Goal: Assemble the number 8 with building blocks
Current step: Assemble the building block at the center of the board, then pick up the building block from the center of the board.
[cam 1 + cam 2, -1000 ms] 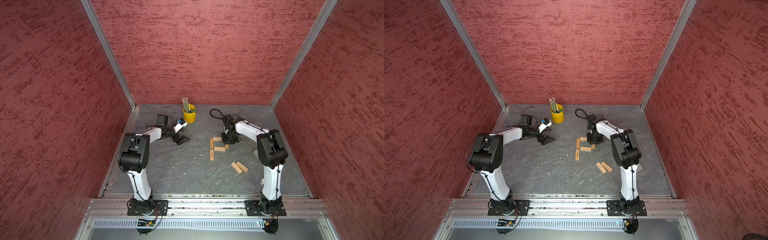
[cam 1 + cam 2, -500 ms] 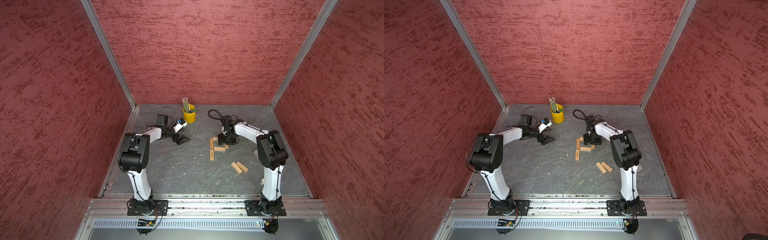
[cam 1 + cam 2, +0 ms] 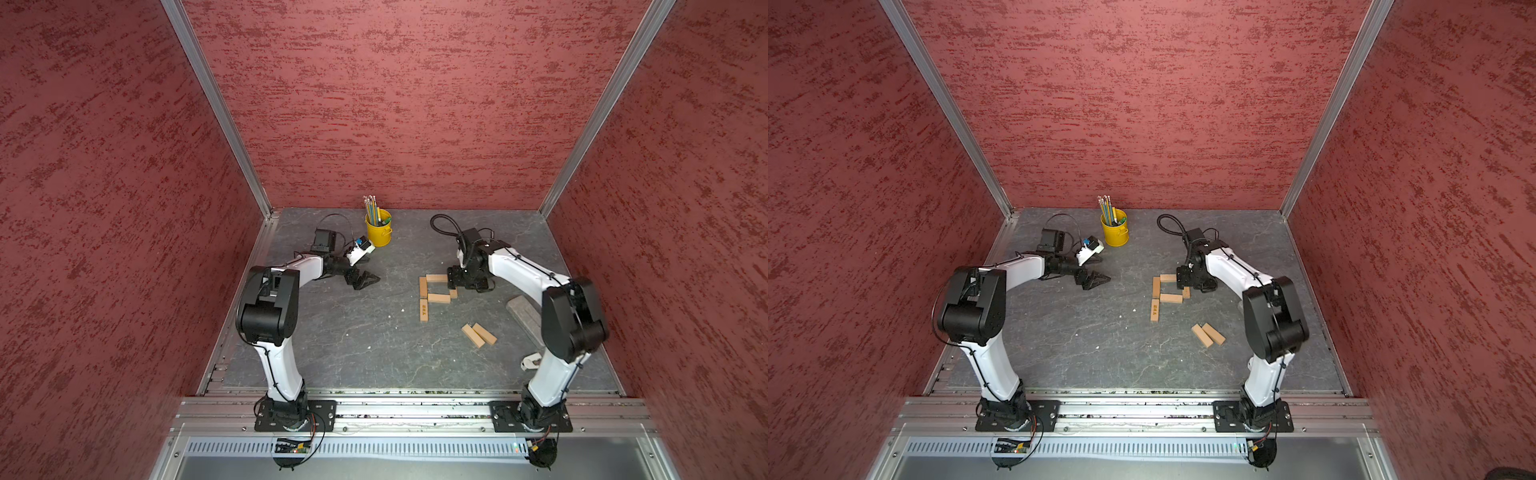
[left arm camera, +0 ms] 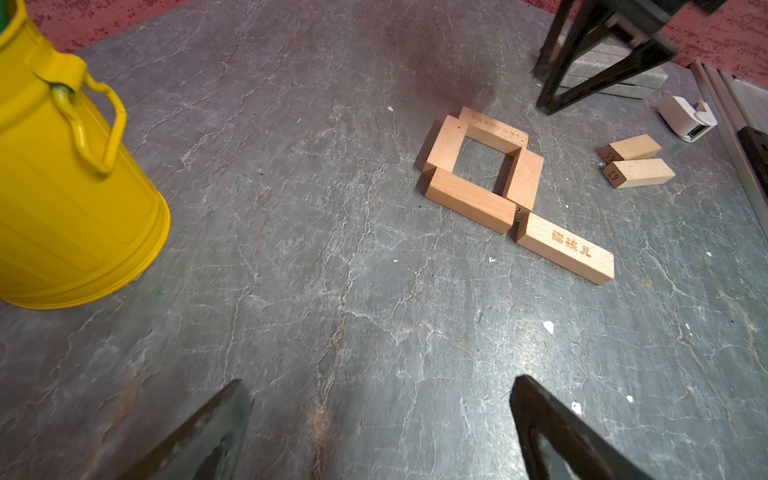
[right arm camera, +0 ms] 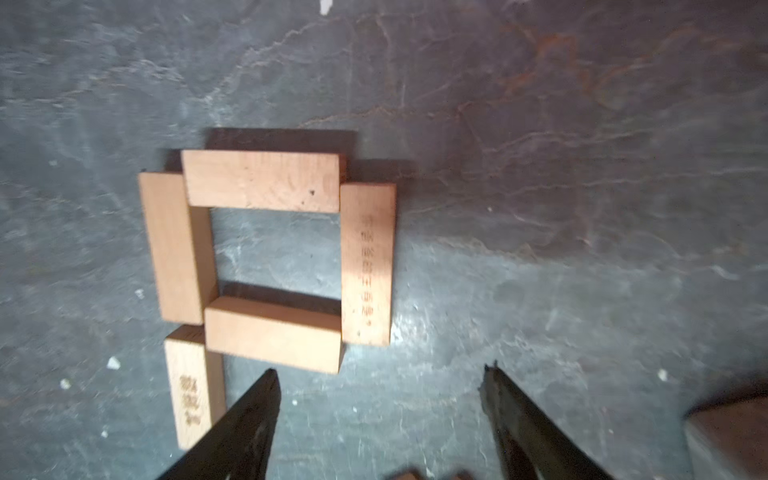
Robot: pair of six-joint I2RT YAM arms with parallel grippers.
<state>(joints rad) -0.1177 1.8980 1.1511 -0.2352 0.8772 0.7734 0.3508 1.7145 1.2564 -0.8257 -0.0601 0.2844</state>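
Building blocks (image 3: 439, 298): seven on table, centre-right. L gripper (image 4: 380, 390) jaws wide, empty. Yellow bucket (image 3: 379, 235) holds pencils (image 3: 371, 206). Five blocks form square loop (image 4: 469, 199) + tail; R gripper (image 5: 380, 374) jaws apart, empty, just beside it. Two spares (image 3: 478, 335) touching, further right.

Both top views are evenly, softly lit from above and sharp throughout. The grey tabletop (image 3: 353, 340) carries only faint shadows, and the metal rail (image 3: 415, 409) at 6 o'clock glares white. The walls splay outward toward 9 and 3 o'clock, stretched by a wide lens. The left wrist view is crisp, though the left fingers (image 4: 199, 432) are out of focus. The right wrist view is smeared by motion blur, and the blocks (image 5: 262, 183) cast hard, dark shadows.
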